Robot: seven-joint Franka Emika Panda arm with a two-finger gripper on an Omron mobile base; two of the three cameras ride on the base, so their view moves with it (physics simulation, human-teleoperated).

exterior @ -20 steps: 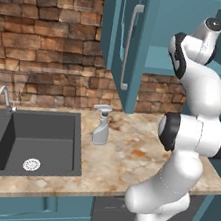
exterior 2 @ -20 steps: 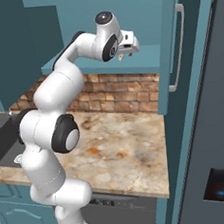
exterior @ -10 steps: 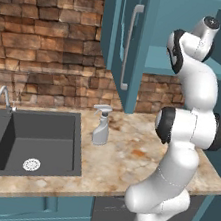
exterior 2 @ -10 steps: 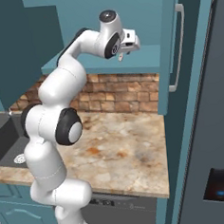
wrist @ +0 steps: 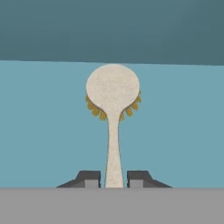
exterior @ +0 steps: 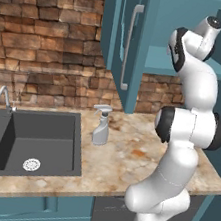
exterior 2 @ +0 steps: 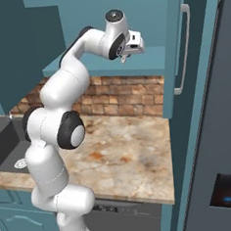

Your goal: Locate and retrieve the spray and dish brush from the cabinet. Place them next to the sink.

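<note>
In the hand view the dish brush (wrist: 113,87) lies on the teal shelf of the cabinet (wrist: 183,131), round head and yellow bristles pointing away from me. Its thin beige handle runs back between my fingertips, and my gripper (wrist: 113,177) is open around that handle. From the right base view, my gripper (exterior 2: 126,56) reaches into the open cabinet (exterior 2: 155,60) just above the shelf. The spray (exterior: 101,125) stands upright on the counter, just right of the sink (exterior: 7,136).
The cabinet door (exterior: 128,47) stands open to the left of my arm, with its long grey bar handle. A second door (exterior 2: 181,48) hangs on the right. A dark fridge (exterior 2: 221,128) borders the counter's right end. A chrome faucet (exterior: 3,96) rises behind the sink.
The jaws are open around the brush handle. The hand has edged slightly deeper into the cabinet; the spray has not moved.
</note>
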